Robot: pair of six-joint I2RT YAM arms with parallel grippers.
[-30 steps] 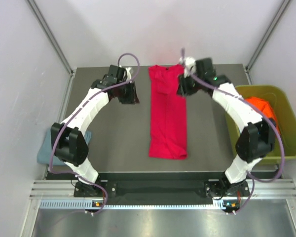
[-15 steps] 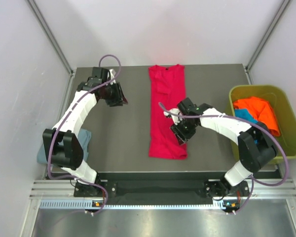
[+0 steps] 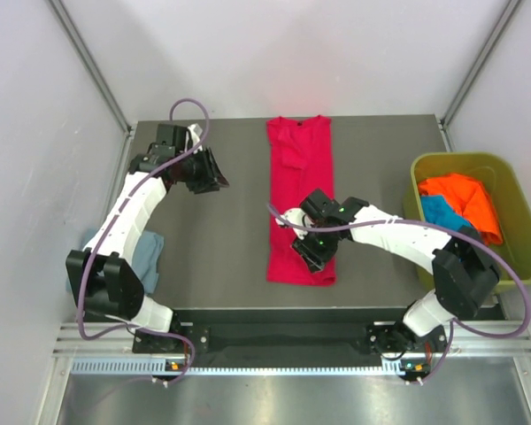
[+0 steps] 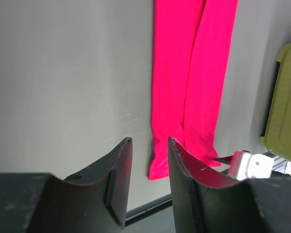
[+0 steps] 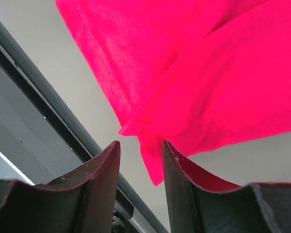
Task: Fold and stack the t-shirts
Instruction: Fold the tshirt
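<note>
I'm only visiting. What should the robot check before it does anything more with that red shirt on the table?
1. Red t-shirt lies flat as a long strip: ok.
2. Right gripper open and empty above the near hem: ok.
3. Hem edges even: not ok, a corner pokes out in the right wrist view.
4. Left gripper open and empty: ok.
5. Both grippers at the shirt: not ok, the left one is over bare table.
6. Orange t-shirt and turquoise t-shirt inside the bin: ok.
</note>
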